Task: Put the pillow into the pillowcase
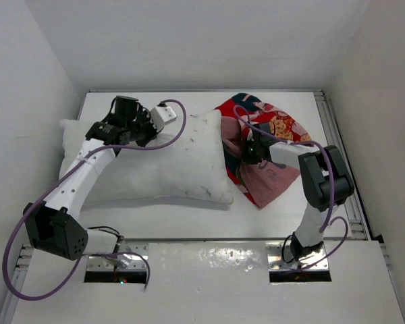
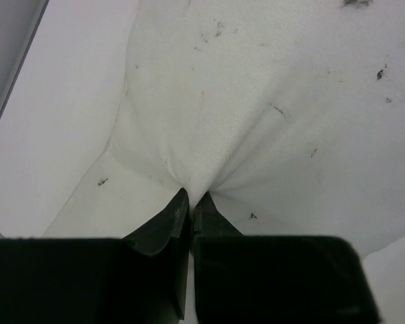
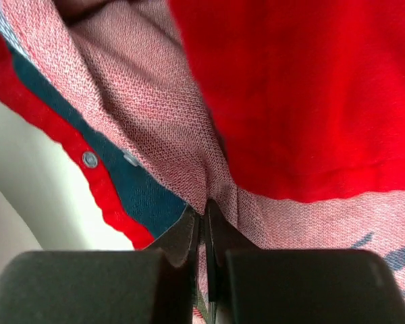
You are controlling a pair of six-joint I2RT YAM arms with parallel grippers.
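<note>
Pillow (image 1: 162, 162) and pillowcase (image 1: 283, 128) lie side by side on the tabletop (image 1: 189, 226), with the stuffing not yet begun. On one side, the left pincer (image 2: 190, 199) is clamped shut on a pinch of white pillow fabric, which puckers into folds fanning out just ahead of its tips. The bulk of the pillow spreads beyond it and to its right. Opposite, the right pincer (image 3: 204, 209) is closed on the pillowcase, nipping the pinkish inner layer. A red hem with a snap (image 3: 89, 159) sits to its left, and red outer cloth drapes just above its tips. Both grips appear set, so preparation looks complete. No part of the pillow is inside, and the two lie close between the pincers. Opening the mouth, feeding the pillow in and drawing the cover over it all remain.
</note>
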